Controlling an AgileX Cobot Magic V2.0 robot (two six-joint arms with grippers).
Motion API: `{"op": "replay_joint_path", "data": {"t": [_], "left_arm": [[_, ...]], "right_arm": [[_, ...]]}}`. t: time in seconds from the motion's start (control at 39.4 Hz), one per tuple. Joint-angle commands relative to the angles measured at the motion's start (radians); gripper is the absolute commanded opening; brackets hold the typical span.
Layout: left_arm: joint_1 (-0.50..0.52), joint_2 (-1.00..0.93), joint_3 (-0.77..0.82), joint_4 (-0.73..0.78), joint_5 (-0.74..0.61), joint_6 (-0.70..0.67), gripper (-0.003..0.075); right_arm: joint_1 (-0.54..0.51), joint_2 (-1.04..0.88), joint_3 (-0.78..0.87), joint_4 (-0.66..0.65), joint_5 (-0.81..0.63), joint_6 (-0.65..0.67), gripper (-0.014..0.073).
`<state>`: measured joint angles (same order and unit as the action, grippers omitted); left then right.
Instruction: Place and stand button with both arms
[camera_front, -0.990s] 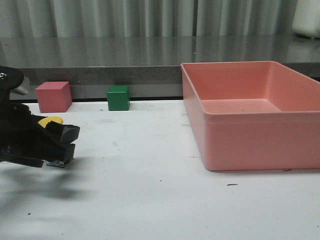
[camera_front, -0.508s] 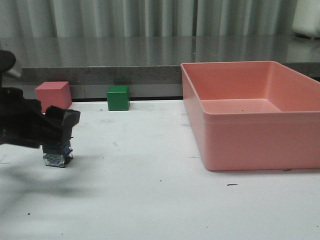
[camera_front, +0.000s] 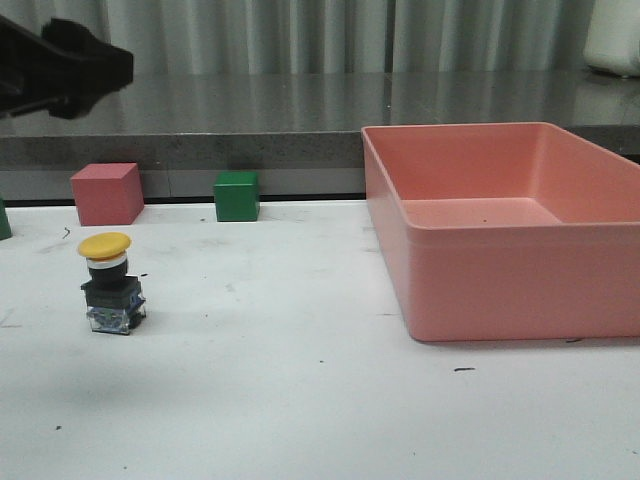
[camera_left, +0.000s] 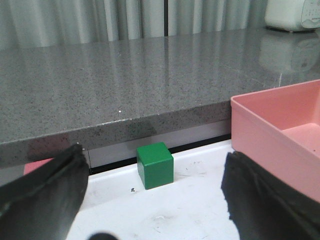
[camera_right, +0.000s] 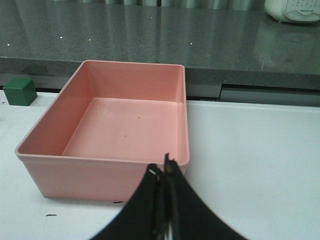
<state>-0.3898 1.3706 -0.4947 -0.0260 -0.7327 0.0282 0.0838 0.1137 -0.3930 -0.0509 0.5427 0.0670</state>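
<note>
I see the button (camera_front: 108, 283) standing upright on the white table (camera_front: 300, 400), free.
The left gripper (camera_left: 155, 200) hangs open high above it; my right gripper (camera_right: 163, 172) is closed on nothing near the pink bin (camera_right: 107, 122).

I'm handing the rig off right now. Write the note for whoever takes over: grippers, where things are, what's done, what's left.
Left gripper: open, empty, raised above the table's left side.
Right gripper: shut, empty, facing the pink bin.
Button: upright on the table at front left, yellow cap on top, free of both grippers.
Pink bin: right side of the table, empty.
Red cube and green cube: at the back edge, apart from the button.
Done: button placed and standing.
Left: seemingly nothing but confirming it stays up and parking the arms.
</note>
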Motion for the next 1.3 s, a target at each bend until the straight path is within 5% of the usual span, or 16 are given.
{"op": "replay_joint_path", "data": {"t": [0.0, 0.38, 0.74, 1.27], "left_arm": [[0.001, -0.139, -0.029, -0.012, 0.049, 0.001, 0.0472], [0.001, -0.681, -0.029, -0.012, 0.671, 0.001, -0.0011], [0.001, -1.110, -0.029, -0.012, 1.128, 0.001, -0.0020], [0.001, -1.217, -0.029, -0.012, 1.139, 0.001, -0.0020]], "right_arm": [[-0.003, 0.010, -0.026, -0.017, -0.078, -0.008, -0.0068], [-0.003, 0.010, -0.026, -0.017, -0.078, -0.008, -0.0068], [-0.003, 0.010, -0.026, -0.017, -0.078, -0.008, -0.0068], [-0.003, 0.010, -0.026, -0.017, -0.078, -0.008, -0.0068]]}}
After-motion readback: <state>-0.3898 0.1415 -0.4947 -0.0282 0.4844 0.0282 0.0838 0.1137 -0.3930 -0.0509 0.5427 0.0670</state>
